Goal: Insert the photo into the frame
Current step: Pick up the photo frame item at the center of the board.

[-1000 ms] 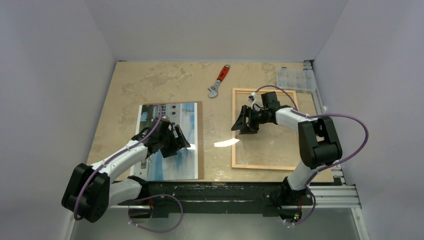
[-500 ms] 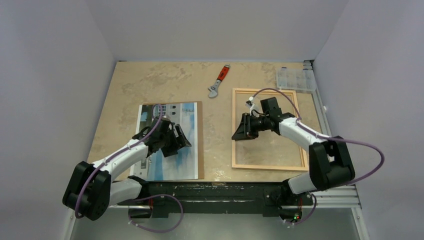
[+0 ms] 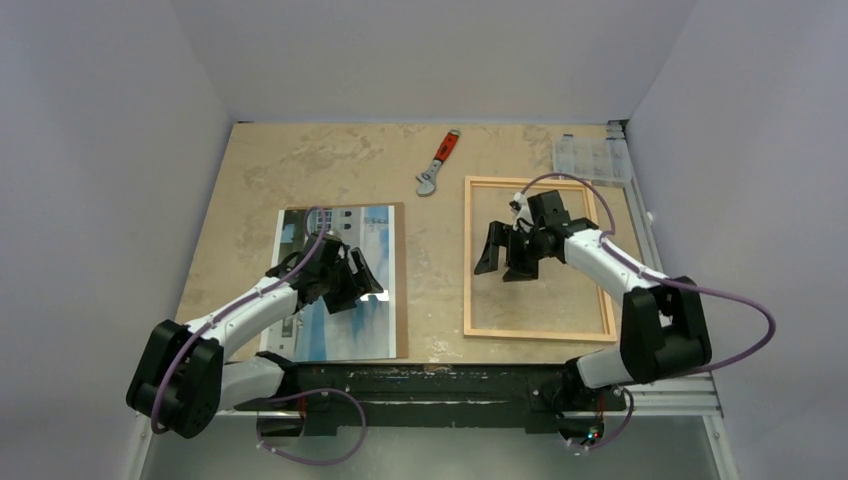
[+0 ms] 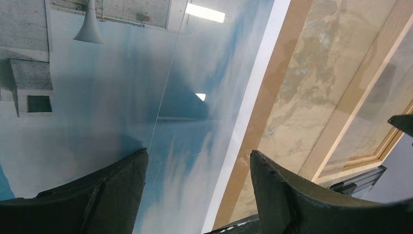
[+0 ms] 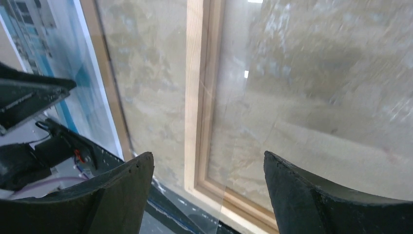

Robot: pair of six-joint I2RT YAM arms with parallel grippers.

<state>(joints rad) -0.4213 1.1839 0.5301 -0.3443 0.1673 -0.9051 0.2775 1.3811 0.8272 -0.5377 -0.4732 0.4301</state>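
Observation:
The photo (image 3: 350, 335) lies face up on a brown backing board (image 3: 401, 280) at the left of the table. My left gripper (image 3: 365, 285) hovers open over the photo's right part. In the left wrist view its jaws (image 4: 197, 158) straddle the blue sky of the photo (image 4: 122, 97) near its white right border. The light wood frame (image 3: 540, 335) lies flat at the right. My right gripper (image 3: 503, 262) is open and empty above the frame's left side. In the right wrist view it (image 5: 208, 161) spans the frame's left strip (image 5: 197, 97) and the clear glazing.
A wrench with a red handle (image 3: 438, 162) lies at the back centre. A clear plastic organiser box (image 3: 590, 158) sits at the back right corner. A strip of bare table (image 3: 435, 270) separates board and frame. A black rail (image 3: 430, 385) runs along the near edge.
My right gripper has shifted a little right and nearer over the frame and its wrist has turned, with the elbow swinging out to the right. The left arm has barely moved.

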